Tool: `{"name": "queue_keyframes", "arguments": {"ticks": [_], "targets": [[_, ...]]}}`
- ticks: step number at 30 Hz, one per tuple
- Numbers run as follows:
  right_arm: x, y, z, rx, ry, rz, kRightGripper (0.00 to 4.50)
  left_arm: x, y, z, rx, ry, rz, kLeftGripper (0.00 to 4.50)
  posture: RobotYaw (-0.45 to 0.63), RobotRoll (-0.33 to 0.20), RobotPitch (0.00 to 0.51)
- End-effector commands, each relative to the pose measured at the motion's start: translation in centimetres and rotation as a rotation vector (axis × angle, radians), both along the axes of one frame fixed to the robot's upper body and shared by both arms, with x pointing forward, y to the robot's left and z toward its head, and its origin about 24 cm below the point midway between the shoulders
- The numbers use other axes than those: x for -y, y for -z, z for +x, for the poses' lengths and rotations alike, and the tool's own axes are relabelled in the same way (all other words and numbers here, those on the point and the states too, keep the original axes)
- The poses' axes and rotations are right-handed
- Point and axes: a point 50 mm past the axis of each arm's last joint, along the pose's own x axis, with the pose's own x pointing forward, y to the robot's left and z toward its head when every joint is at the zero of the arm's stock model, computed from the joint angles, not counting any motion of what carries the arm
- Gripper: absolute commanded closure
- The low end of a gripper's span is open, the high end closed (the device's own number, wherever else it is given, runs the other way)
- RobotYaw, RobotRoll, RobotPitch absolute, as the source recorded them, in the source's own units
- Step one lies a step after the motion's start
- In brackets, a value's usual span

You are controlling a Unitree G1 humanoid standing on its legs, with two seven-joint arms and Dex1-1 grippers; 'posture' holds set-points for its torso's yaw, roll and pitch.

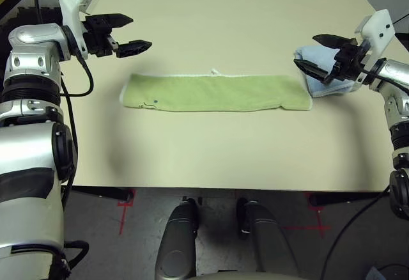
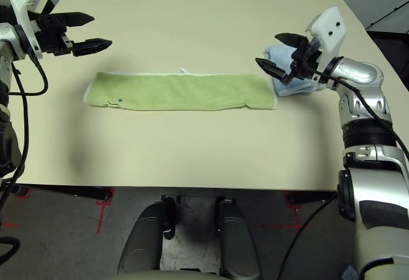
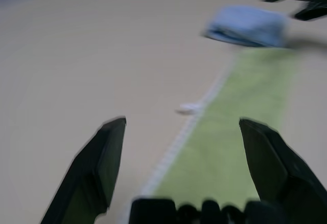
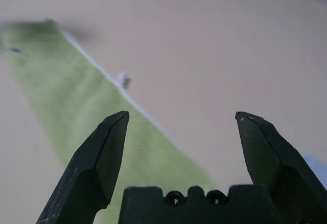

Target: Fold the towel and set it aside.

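The towel (image 1: 214, 93) lies flat on the table as a long light green strip folded lengthwise, with white edging along its far side, a small white tag (image 1: 214, 71) and a dark motif (image 1: 155, 103) near its left end. My left gripper (image 1: 132, 32) hangs open above the table, beyond the strip's left end and clear of it. My right gripper (image 1: 308, 52) is open too, hovering just past the strip's right end. Both wrist views look along the strip (image 3: 240, 127) (image 4: 76, 111) between spread fingers.
A folded light blue cloth (image 1: 323, 69) lies at the right, partly behind my right gripper. The beige table (image 1: 211, 152) has bare room in front of the towel. Its front edge runs near me, with dark floor and red tape marks below.
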Motion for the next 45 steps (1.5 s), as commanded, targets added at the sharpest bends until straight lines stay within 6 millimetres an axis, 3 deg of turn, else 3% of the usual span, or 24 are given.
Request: {"name": "queue_keyframes", "arguments": {"ticks": [1, 9, 14, 24, 30, 36, 45], "targets": [[0.2, 0.0, -0.8, -0.095, 0.01, 0.091, 0.0, 1.0, 1.0, -1.2, -0.005, 0.118, -0.054, 0.01, 0.08, 0.0, 0.216], [0.4, 0.4, -1.4, -0.241, 0.077, 0.233, 0.0, 1.0, 5.1, -1.9, 0.034, 0.164, 0.101, 0.01, 0.06, 0.0, 0.223], [1.2, 0.8, -1.9, -0.368, 0.119, 0.254, 0.0, 0.5, 6.5, -1.8, 0.026, 0.195, 0.175, 0.01, 0.04, 0.0, 0.227], [3.6, 1.4, -4.4, -0.712, 0.282, 0.482, 0.0, -0.1, 7.2, -1.4, -0.116, 0.218, 0.313, 0.01, 0.04, 0.0, 0.233], [5.2, 3.6, -7.4, -0.826, 0.365, 0.54, 0.0, -0.1, 7.0, -0.9, -0.109, 0.183, 0.279, 0.01, 0.03, 0.0, 0.235], [3.9, 5.6, -7.9, -0.863, 0.396, 0.589, 0.0, 0.6, 6.7, -0.3, -0.071, 0.158, 0.218, 0.01, 0.03, 0.0, 0.237], [1.2, 6.8, -5.6, -0.894, 0.425, 0.63, 0.0, 1.1, 6.3, -0.3, -0.066, 0.185, 0.232, 0.01, 0.04, 0.0, 0.233]]}}
